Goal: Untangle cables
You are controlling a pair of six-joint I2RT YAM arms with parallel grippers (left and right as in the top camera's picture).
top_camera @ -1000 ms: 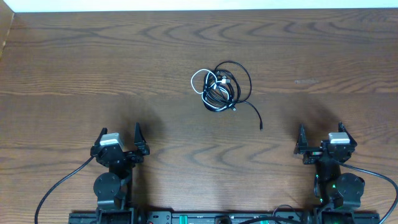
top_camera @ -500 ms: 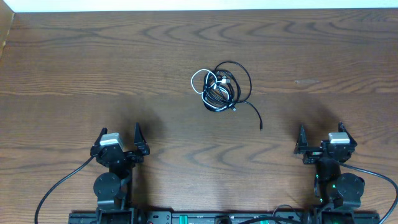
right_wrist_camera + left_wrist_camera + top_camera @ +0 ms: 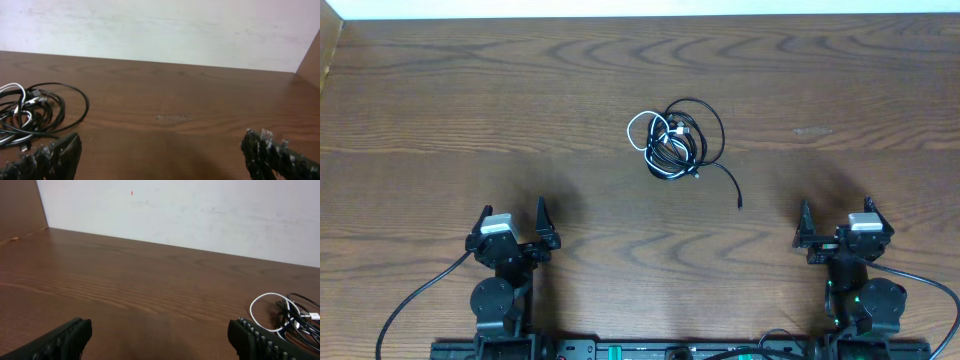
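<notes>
Cables (image 3: pixel 675 140): knotted heap, loops hard to follow, far from surface (image 3: pixel 440 100) edges.
Left claw (image 3: pixel 512 212): wide open.
Right claw (image 3: pixel 837 210): wide open.

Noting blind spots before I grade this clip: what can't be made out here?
Overhead: the cables form one small knot; cord count and which crosses over which are too small to read.
Left wrist: the knot is cut off by the right edge and partly behind the right pincer.
Right wrist: the left edge and the left pincer hide its near side.
Plug types: too small everywhere.
</notes>
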